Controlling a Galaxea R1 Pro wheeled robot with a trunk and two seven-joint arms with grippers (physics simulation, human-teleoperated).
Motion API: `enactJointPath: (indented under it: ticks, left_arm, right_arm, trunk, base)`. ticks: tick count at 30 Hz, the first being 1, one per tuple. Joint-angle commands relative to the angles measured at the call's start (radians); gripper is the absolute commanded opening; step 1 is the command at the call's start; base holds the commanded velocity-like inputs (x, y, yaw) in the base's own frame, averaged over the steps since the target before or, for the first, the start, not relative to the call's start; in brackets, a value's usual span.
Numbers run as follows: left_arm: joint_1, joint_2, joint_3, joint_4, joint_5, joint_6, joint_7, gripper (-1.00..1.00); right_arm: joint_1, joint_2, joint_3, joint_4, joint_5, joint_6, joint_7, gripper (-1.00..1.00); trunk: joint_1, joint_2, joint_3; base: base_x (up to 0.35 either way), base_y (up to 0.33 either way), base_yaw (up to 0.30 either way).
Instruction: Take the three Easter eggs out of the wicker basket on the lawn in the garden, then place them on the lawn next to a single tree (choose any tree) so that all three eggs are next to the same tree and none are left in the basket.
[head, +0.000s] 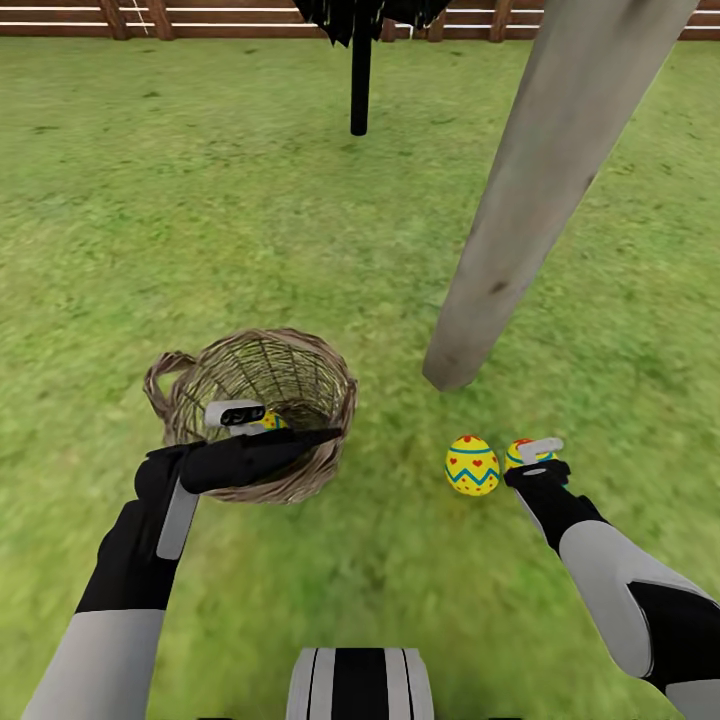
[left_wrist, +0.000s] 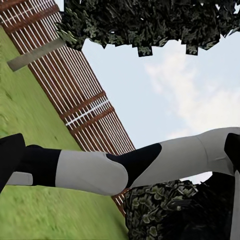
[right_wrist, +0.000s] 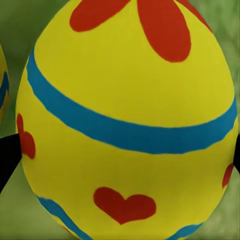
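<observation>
The wicker basket (head: 300, 375) stands on the lawn (head: 200, 220) with one Easter egg (head: 272, 420) inside, mostly hidden by my left arm. My left gripper (head: 326, 437) reaches across the basket's near rim; in the left wrist view its fingers (left_wrist: 10, 160) sit wide apart, open, with nothing between them. A second egg (head: 472, 465) lies on the grass near the foot of the tree (head: 540, 190). Right beside it is the third egg (head: 520, 452), low by the grass. My right gripper (head: 530, 462) is open around this egg (right_wrist: 130, 100), a fingertip at each side.
A thin black-trunked tree (head: 360, 80) stands farther back, before the slat fence (head: 200, 20). Fence (left_wrist: 85, 100), foliage and my right arm (left_wrist: 100, 170) appear in the left wrist view. My base (head: 360, 685) is at the bottom edge. Grass lies between basket and trunk.
</observation>
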Motion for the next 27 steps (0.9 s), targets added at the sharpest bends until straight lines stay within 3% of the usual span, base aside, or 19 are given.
enactJointPath:
  ticks: [1,14,27]
  left_arm:
    - [0.000,-0.002,0.001,0.002,-0.003,0.011,-0.005,1.00]
    - [0.002,-0.003,0.001,0.004,-0.002,0.011,-0.005,1.00]
    - [0.012,-0.004,0.001,0.002,-0.002,0.024,-0.005,1.00]
  right_arm:
    - [0.000,0.001,-0.004,-0.001,0.005,0.004,0.001,-1.00]
    - [0.000,0.002,-0.004,-0.001,0.003,0.005,0.001,-1.00]
    - [0.000,-0.001,-0.004,-0.004,0.009,-0.006,0.002,-1.00]
  trunk:
    - [0.000,0.000,-0.001]
    - [0.000,0.000,-0.001]
    - [0.006,-0.003,-0.051]
  base:
    - [0.000,0.000,0.000]
    - [0.103,-0.008,0.000]
    - [0.000,0.000,0.000]
